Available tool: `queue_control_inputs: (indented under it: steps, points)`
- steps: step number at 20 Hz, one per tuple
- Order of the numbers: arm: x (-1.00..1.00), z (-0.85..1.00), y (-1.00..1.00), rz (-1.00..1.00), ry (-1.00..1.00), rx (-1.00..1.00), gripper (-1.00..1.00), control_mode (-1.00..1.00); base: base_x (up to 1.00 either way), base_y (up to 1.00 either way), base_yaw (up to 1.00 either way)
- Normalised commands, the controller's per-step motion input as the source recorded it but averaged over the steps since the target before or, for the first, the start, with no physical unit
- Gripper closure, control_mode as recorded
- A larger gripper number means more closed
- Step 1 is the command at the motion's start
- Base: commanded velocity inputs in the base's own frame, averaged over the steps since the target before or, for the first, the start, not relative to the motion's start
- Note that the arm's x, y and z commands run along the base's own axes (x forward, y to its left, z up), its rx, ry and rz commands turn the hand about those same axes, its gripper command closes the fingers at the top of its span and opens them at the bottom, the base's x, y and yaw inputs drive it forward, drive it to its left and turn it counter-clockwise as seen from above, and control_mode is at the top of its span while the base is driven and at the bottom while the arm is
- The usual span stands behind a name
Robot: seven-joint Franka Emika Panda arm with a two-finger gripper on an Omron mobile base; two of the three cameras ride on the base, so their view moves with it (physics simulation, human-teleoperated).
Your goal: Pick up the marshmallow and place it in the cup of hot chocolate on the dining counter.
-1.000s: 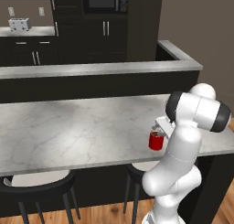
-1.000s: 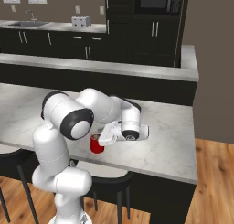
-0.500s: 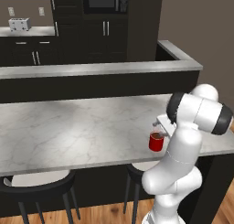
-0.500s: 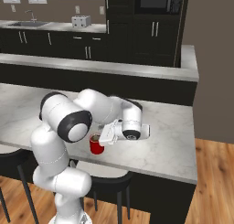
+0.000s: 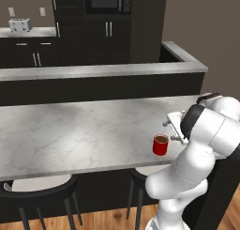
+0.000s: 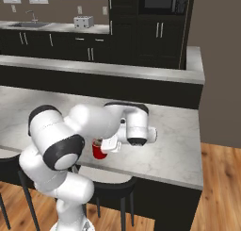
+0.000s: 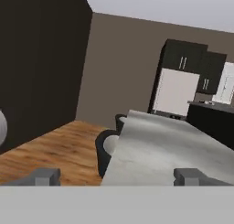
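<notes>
- The claw [image 7: 116,175] has sprung wide: in the hand view its two tips stand far apart at the bottom edge with nothing between them. A second ago it was only about half spread, so this is a fresh release.
- The hand has also swung up and away. Earlier it hung close over the cup of hot chocolate [image 5: 160,144]; now the cup sits below and just to the side of the wrist in the left base view, free of it, and the hand camera looks level along the surface [image 5: 79,130] toward the far stools [image 7: 106,150].
- The marshmallow is nowhere to be made out. No white piece lies on the surface around the cup, and the dark liquid in the cup's mouth is too small to read.
- My judgement: the drop has most likely gone into the cup, and the placing step looks done. I cannot confirm it from these views.
- The cup stands upright near the surface's front edge, just beside the arm's forearm in the right base view, so a careless retreat could knock it.
</notes>
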Motion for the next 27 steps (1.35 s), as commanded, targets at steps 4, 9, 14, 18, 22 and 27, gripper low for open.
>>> queue_control_inputs:
  steps: [4, 9, 14, 18, 22, 27]
  points:
    - [-0.73, 0.56, 0.22, 0.0, -0.31, -0.07, -1.0, -1.0, 0.0, 0.0, 0.0]
    - [-0.56, 0.71, 0.3, 0.0, -0.27, -0.11, -1.0, -1.0, 0.0, 0.0, 0.0]
    - [-0.4, 0.94, 0.51, 0.0, -0.23, -0.17, -1.0, -1.0, 0.0, 0.0, 0.0]
    - [-0.46, 1.0, 0.37, 0.0, -0.26, -0.14, -1.0, -1.0, 0.0, 0.0, 0.0]
    - [-0.62, 0.96, 0.23, 0.0, -0.28, -0.09, -1.0, -1.0, 0.0, 0.0, 0.0]
    - [-0.65, 0.91, 0.23, 0.0, -0.29, -0.08, -1.0, -1.0, 0.0, 0.0, 0.0]
